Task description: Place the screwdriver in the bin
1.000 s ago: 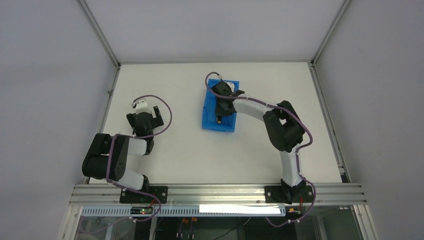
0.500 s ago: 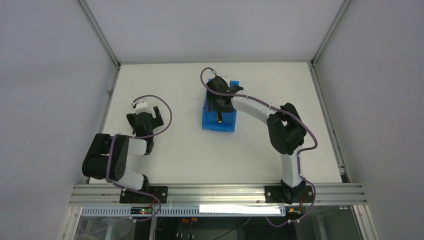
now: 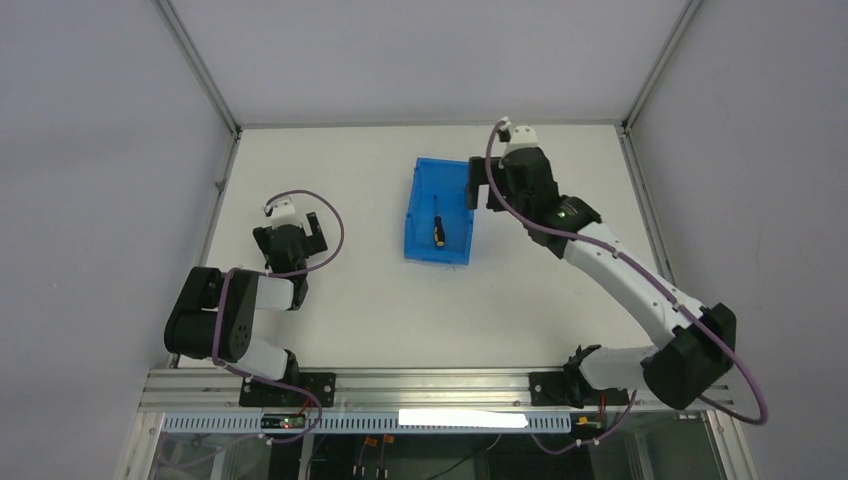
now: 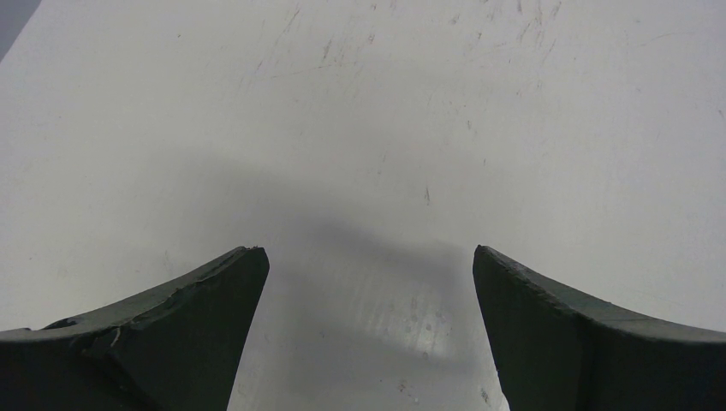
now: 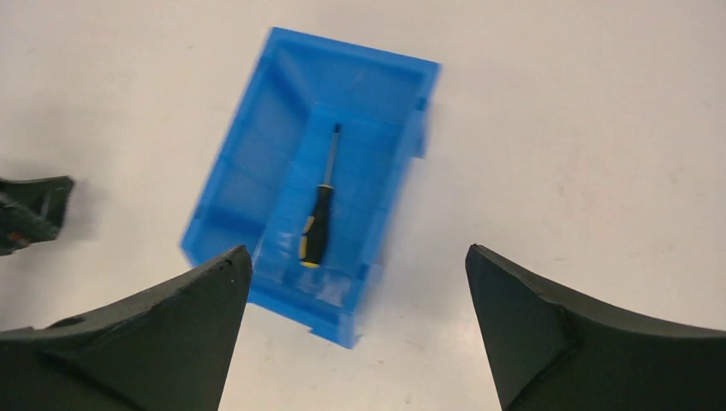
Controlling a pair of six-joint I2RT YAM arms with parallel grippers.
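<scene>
Found left gripper (image 4: 368, 250) at 9 o'clock on the table (image 3: 350, 170), well apart from the rest. Saw its jaws spread wide with nothing between them, only scuffed white surface below in the wrist view.

Found bin (image 3: 421, 205) near table centre, slightly toward 12 o'clock. Bright blue, rectangular, raised walls, long axis 12 to 6.

Spotted screwdriver (image 3: 437, 231) lying flat on the bin floor, about midway between the 9 and 3 o'clock walls, closer to the 6 o'clock wall. Black handle, yellow-orange at the butt end and along one side of the grip, thin dark shaft. Read the shaft as aimed at 12 o'clock, butt at 6. Far shorter than the bin. Touched by neither gripper.

Found right gripper (image 5: 357, 248) off the bin's 2 o'clock corner in the top view, just beside the rim. Could not tell whether it touched the wall. Saw its jaws spread wide and empty, with bin and screwdriver in sight below.
</scene>
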